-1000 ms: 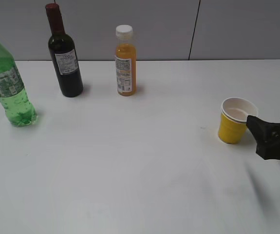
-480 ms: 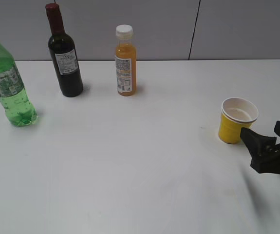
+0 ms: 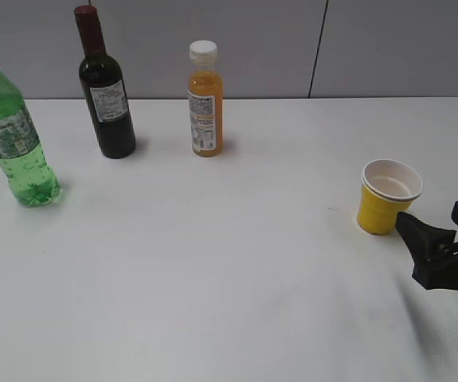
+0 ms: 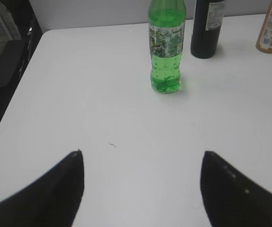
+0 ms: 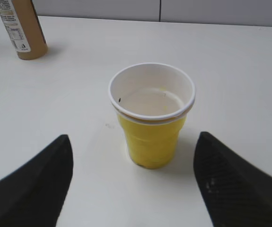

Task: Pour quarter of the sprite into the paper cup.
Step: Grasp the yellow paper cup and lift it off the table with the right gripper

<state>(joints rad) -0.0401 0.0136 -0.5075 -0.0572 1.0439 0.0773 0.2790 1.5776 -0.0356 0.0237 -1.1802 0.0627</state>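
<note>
Sprite bottle (image 4: pixel 164 45) upright near far-left corner of surface, dead ahead of my left gripper (image 4: pixel 143 182), jaws wide open, nearer arm. Right gripper (image 5: pixel 133 182) jaws open facing paper cup (image 5: pixel 151 115).

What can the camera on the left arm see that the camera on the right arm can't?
Only the left wrist view shows the green sprite bottle and the dark wine bottle behind it, beyond the wide-open left gripper. Only the right wrist view shows the yellow paper cup, standing upright ahead of the open right gripper, untouched. Both show the orange juice bottle and the white table.
</note>
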